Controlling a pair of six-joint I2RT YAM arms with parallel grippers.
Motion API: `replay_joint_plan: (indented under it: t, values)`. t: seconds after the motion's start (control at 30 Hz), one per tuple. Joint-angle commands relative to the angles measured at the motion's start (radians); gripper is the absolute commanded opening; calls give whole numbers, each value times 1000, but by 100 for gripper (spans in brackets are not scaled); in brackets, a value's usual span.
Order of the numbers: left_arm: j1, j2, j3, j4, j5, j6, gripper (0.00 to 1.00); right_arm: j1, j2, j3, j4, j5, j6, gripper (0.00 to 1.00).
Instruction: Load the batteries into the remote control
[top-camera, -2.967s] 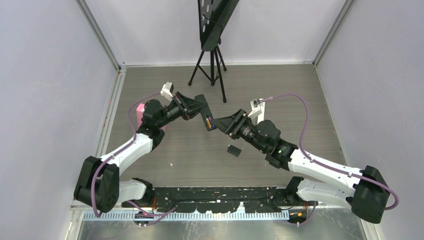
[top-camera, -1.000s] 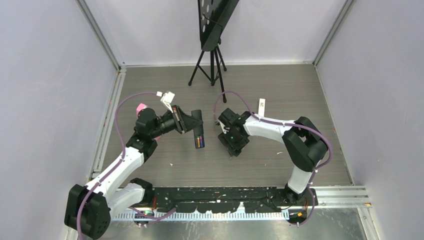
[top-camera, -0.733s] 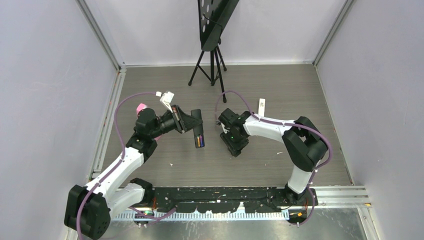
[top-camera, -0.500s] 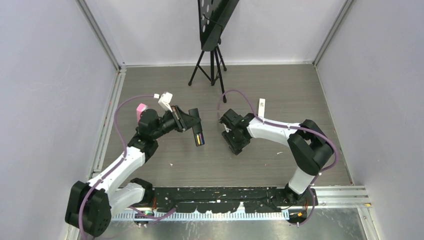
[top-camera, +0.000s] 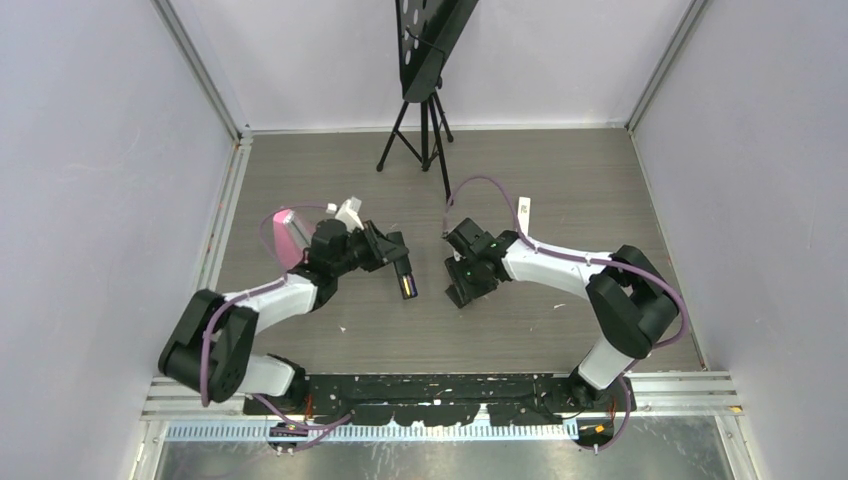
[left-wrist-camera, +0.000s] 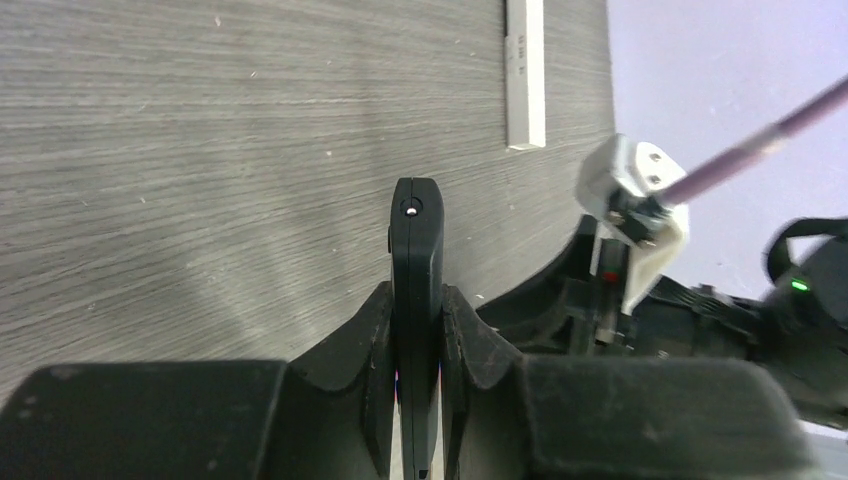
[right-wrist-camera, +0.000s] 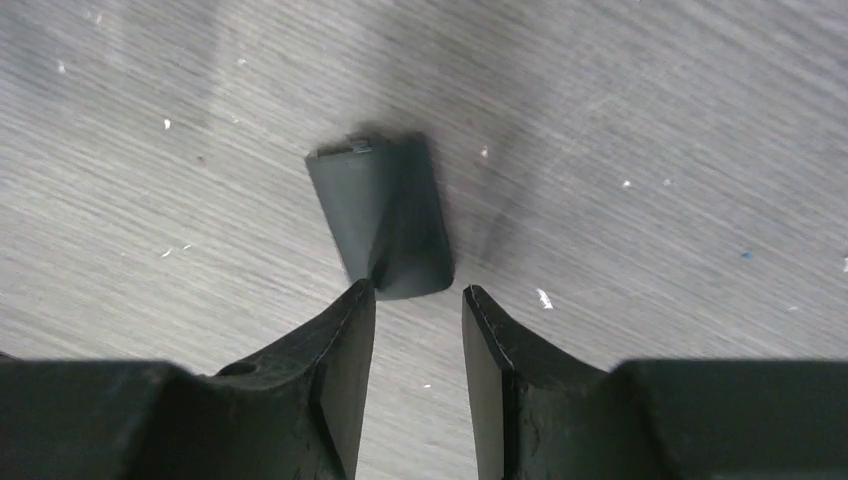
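Observation:
My left gripper (top-camera: 392, 258) (left-wrist-camera: 417, 300) is shut on the black remote control (top-camera: 404, 274) (left-wrist-camera: 417, 235) and holds it edge-on above the table. In the top view the batteries (top-camera: 409, 289) show as orange-yellow and purple streaks in the remote's open back. A small dark cover (right-wrist-camera: 383, 215) lies flat on the wood. My right gripper (top-camera: 460, 292) (right-wrist-camera: 417, 292) stands open just short of the cover. Its left fingertip is at the cover's near edge and nothing sits between the fingers. In the top view the right gripper hides the cover.
A pink block (top-camera: 289, 232) lies behind the left wrist near the left wall. A white strip (top-camera: 524, 210) (left-wrist-camera: 525, 75) lies on the table behind the right arm. A black tripod (top-camera: 425, 130) stands at the back centre.
The left arm has folded in and brought the remote lower and nearer. The right arm's elbow has swung left while its gripper came down to the cover.

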Motion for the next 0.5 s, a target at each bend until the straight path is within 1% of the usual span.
replay_joint_plan:
  t: [0.0, 0.1, 0.17, 0.23, 0.3, 0.4, 0.47]
  values:
    - [-35, 97, 26, 159, -60, 4, 0, 0, -78, -29, 89, -71, 71, 37]
    - [-67, 165, 38, 192, -96, 1, 0, 0, -82, -45, 133, -106, 92, 38]
    - [-92, 196, 45, 195, -143, 5, 0, 1, -68, -47, 141, -89, 110, 39]
    - [-103, 213, 48, 193, -183, 23, 0, 10, -46, -32, 118, -39, 111, 41]
    - [-103, 210, 47, 183, -202, 35, 0, 32, -47, -27, 115, -17, 86, 48]
    - [-103, 193, 44, 163, -205, 60, 0, 51, -60, -30, 127, -18, 25, 60]
    - [-103, 180, 37, 150, -208, 75, 0, 56, -51, -22, 123, -25, -25, 66]
